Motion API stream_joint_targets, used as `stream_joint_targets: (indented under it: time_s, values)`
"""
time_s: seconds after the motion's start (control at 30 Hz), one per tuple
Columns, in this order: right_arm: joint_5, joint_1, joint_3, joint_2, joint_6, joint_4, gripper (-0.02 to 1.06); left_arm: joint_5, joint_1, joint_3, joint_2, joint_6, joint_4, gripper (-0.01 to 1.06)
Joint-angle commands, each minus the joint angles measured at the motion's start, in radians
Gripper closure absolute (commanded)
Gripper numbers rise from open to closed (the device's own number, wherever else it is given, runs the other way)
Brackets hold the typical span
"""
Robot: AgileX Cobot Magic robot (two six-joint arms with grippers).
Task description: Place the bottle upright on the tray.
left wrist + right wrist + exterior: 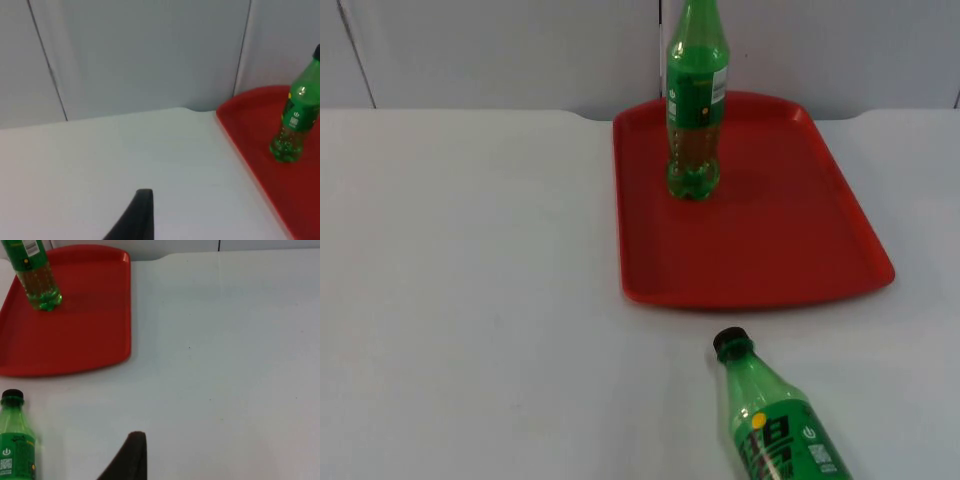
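Observation:
One green bottle (697, 100) with a green label stands upright on the back left part of the red tray (770, 240). A second green bottle (775, 425) with a black cap lies on its side on the white table just in front of the tray, cap toward the tray. My left gripper (141, 216) hangs over bare table beside the tray (260, 150), well apart from the standing bottle (295, 125). My right gripper (131, 456) hangs over the table a short way from the lying bottle (15, 445), not touching it; the tray (75, 335) and standing bottle (36, 275) lie beyond.
The grey partition wall (500, 50) closes the table's far edge right behind the tray. White table (470, 300) spreads wide to the left of the tray and in front of it.

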Motion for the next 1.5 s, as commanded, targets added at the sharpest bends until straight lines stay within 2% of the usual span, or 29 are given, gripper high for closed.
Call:
stream_joint_targets:
  time_s: [0.0, 0.13, 0.3, 0.6, 0.77, 1.03, 1.27, 1.47]
  values:
    - [-0.008, -0.006, 0.001, -0.002, -0.001, 0.004, -0.01, 0.0, -0.006, 0.022, -0.049, 0.008, -0.022, 0.03]
    - [-0.008, -0.006, 0.001, -0.002, -0.001, 0.004, -0.01, 0.017, -0.006, 0.055, -0.12, 0.008, -0.036, 0.03]
    - [-0.008, -0.006, 0.001, -0.002, -0.001, 0.004, -0.01, 0.077, -0.006, 0.074, -0.211, 0.008, -0.036, 0.03]
    - [-0.008, -0.006, 0.001, -0.002, -0.001, 0.004, -0.01, 0.245, -0.006, 0.076, -0.363, 0.011, -0.039, 0.03]
    - [-0.008, -0.006, 0.001, -0.002, -0.001, 0.004, -0.01, 0.338, -0.006, 0.086, -0.435, 0.054, -0.039, 0.03]
    - [-0.008, -0.006, 0.001, -0.002, -0.001, 0.004, -0.01, 0.377, -0.006, 0.189, -0.589, 0.063, -0.032, 0.03]
    - [-0.008, -0.006, 0.001, -0.002, -0.001, 0.004, -0.01, 0.432, -0.006, 0.229, -0.669, 0.063, -0.028, 0.03]
    - [-0.008, -0.006, 0.001, -0.002, -0.001, 0.004, -0.01, 0.435, -0.006, 0.229, -0.675, 0.063, -0.028, 0.03]
